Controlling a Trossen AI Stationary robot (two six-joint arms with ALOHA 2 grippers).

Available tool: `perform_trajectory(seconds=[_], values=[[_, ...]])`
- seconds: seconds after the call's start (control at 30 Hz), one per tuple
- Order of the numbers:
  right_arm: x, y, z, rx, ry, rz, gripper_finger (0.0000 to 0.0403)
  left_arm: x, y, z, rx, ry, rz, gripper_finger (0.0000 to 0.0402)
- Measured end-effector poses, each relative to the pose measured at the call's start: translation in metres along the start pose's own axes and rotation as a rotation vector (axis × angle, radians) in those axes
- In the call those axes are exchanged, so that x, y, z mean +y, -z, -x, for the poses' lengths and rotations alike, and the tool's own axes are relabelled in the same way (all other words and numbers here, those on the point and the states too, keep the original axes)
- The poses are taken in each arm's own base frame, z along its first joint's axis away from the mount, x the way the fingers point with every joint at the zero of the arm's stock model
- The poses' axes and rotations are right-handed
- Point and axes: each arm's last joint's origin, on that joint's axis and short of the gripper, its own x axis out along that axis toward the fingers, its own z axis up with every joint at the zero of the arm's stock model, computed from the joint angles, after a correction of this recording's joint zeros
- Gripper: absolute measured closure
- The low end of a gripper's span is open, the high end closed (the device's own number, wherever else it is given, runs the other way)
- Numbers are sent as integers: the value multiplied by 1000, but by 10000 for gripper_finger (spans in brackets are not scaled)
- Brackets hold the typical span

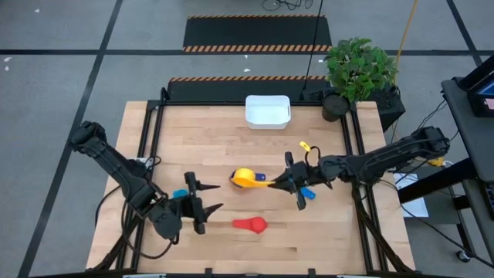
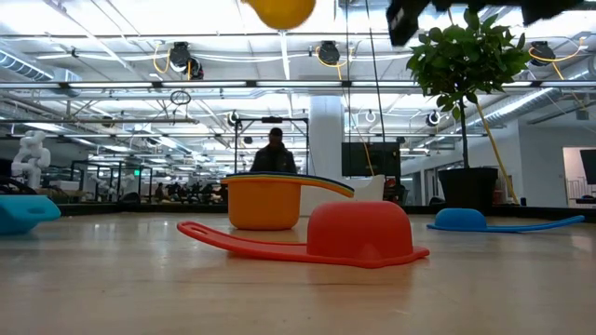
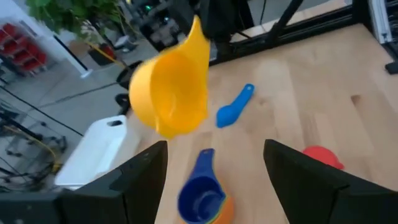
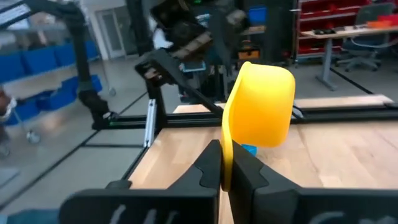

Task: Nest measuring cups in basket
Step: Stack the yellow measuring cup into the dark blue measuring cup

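Gripping the smooth yellow cup (image 4: 261, 106) by its flat handle, my right gripper (image 4: 227, 168) holds it above mid-table; left gripper (image 3: 214, 168) gapes. The low view shows the domed red cup (image 2: 358, 233) upside down.

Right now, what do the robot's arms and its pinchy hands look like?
Both arms are dark, nearly black, built of thick jointed segments with black cables trailing off them. The left gripper and the right gripper each end in two long, flat, pointed black fingers. A small bright yellow tag shows at the right wrist.
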Motion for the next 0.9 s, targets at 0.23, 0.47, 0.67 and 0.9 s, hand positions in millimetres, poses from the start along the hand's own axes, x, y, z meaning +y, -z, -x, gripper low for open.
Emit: perform_trajectory(seconds=[0.23,0.47,0.67,0.9], values=[[-23,33,12,14,78,-131,402,1,0,-1,-2,-23,-28,133],[-36,61,2,40,109,-208,403,7,-1,-8,8,-49,-51,133],[-48,80,-12,27,36,-289,403,13,-1,-15,23,-75,-66,133],[-55,95,-18,48,36,-339,403,18,-1,-20,35,-94,-88,133]])
